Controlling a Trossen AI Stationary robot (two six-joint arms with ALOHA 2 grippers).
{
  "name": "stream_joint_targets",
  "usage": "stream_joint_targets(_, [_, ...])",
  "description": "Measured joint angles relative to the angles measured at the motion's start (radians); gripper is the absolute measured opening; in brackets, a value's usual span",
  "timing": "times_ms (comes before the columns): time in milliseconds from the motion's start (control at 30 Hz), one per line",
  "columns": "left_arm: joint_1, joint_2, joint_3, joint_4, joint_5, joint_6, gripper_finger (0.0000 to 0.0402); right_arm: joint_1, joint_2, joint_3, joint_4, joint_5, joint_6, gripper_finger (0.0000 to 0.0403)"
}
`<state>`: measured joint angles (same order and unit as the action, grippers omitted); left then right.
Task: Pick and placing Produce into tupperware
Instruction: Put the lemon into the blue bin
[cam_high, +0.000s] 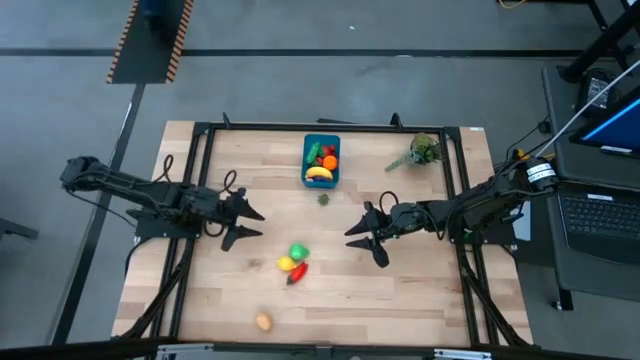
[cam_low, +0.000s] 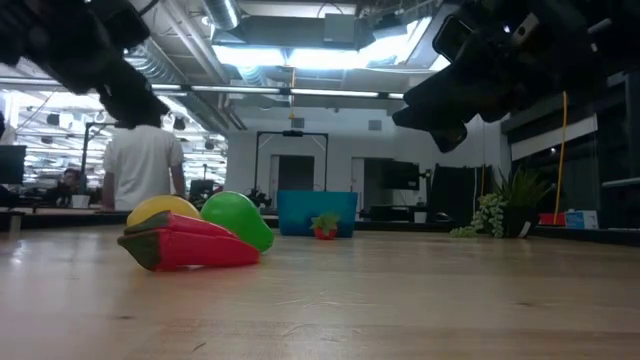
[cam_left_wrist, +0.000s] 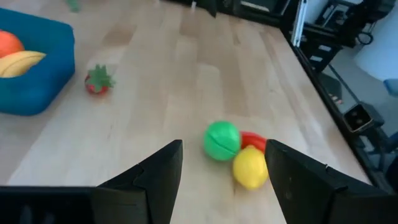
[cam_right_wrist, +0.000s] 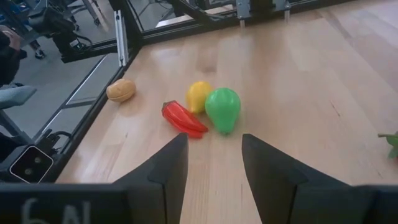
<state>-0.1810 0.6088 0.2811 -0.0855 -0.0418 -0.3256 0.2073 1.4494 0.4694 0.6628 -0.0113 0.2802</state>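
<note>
Hands: your left hand (cam_high: 246, 222) hovered released and empty, left of a green pear (cam_high: 298, 251), yellow lemon (cam_high: 286, 264) and red pepper (cam_high: 297, 273) clustered touching mid-tabletop (cam_high: 400, 300). Your right hand (cam_high: 366, 237) hovered right of them, released too. Far off sat the teal tupperware (cam_high: 321, 161), holding produce; a strawberry (cam_high: 323, 199) lay just beside it.

Only pale marks — possibly "6N" — on the right claw's (cam_right_wrist: 211, 171) body.

Teal tupperware (cam_high: 321, 160) part-filled with produce (cam_high: 321, 162), green, yellow, red toys (cam_high: 294, 262) clustered mid-table
</note>
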Motion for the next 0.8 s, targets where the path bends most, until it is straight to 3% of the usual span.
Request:
stream_joint_targets(367, [-0.242,0.252,0.263,-0.200,-0.229,-0.065,0.0211,0.000,0.000,0.000,-0.001,0.000,0.000,0.0153])
stream_joint_targets(800, [-0.307,0.649,0.606,-0.491,-0.282,-0.065,0.0211,0.000,0.000,0.000,-0.003,0.000,-0.001,0.0153])
